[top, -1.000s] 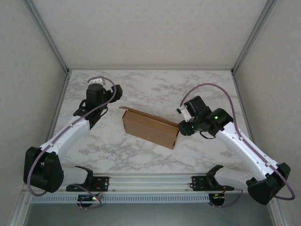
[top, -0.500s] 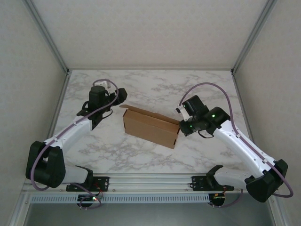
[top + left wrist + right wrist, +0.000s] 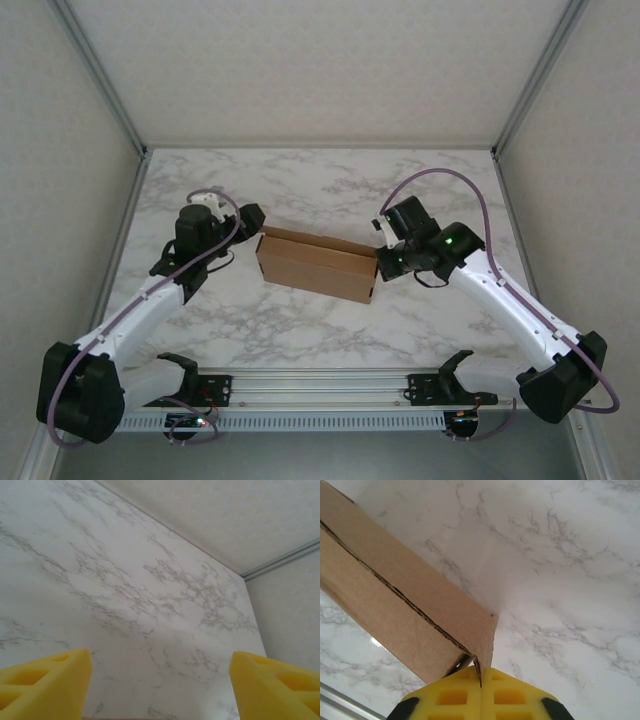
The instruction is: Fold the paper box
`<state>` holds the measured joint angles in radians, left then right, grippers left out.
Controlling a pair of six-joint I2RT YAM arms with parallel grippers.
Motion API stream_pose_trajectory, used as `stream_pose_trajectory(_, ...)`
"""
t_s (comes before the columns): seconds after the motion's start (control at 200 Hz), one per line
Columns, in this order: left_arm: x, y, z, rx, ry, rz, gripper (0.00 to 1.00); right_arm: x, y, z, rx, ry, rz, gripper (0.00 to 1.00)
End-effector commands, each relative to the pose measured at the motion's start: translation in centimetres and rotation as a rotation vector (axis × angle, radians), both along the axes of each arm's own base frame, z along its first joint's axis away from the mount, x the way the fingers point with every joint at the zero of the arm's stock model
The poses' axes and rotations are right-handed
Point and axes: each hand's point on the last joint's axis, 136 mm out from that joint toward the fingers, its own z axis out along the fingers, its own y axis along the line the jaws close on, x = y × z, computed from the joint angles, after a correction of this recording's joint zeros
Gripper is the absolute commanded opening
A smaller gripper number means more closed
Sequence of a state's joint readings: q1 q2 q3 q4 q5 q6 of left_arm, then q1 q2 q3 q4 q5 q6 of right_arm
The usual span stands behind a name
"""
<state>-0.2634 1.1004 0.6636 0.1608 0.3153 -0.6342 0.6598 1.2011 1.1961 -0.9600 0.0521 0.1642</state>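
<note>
The paper box [image 3: 315, 266] is a brown cardboard mailer lying near the middle of the marble table [image 3: 330, 190], its long side running left to right. My right gripper [image 3: 379, 262] is at its right end. In the right wrist view the yellow fingers [image 3: 450, 697] are pressed together on a thin cardboard edge at the corner of the paper box [image 3: 395, 605], so the right gripper [image 3: 481, 682] is shut on it. My left gripper [image 3: 252, 226] hovers just off the box's left end. Its yellow fingers [image 3: 45, 685] stand wide apart, and the left gripper [image 3: 160, 690] has only marble between them.
Grey walls with aluminium posts [image 3: 130, 120] enclose the table on three sides. A metal rail [image 3: 320, 385] with the arm bases runs along the near edge. Bare marble lies behind and in front of the box.
My right gripper has closed on the box's right end. The left arm swung down toward the box's left end. The box shifted slightly and its raised left flap now lies flatter.
</note>
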Motion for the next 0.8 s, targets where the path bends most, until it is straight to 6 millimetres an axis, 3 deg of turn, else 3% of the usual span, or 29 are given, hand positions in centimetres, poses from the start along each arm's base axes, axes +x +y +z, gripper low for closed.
stream_pose_trajectory(0.0, -1.6, -0.6, 0.4, -0.049, -0.010, -0.025, 0.73, 1.1, 1.0, 1.5, 0.035, -0.075, 0.026, 0.01)
stream_pose_trajectory(0.145, -2.7, -0.6, 0.3, -0.080, -0.020, -0.013, 0.73, 1.9, 1.8, 0.8, 0.036, 0.001, -0.038, 0.00)
stream_pose_trajectory(0.566, -3.1, -1.5, 0.3, -0.145, -0.019, -0.019, 0.72, 4.1, 2.7, 0.3, 0.119, 0.148, -0.347, 0.00)
stream_pose_trajectory(0.796, -3.8, -2.4, 0.3, -0.167, -0.019, -0.026, 0.72, 4.7, 3.1, -0.4, 0.154, 0.152, -0.393, 0.00)
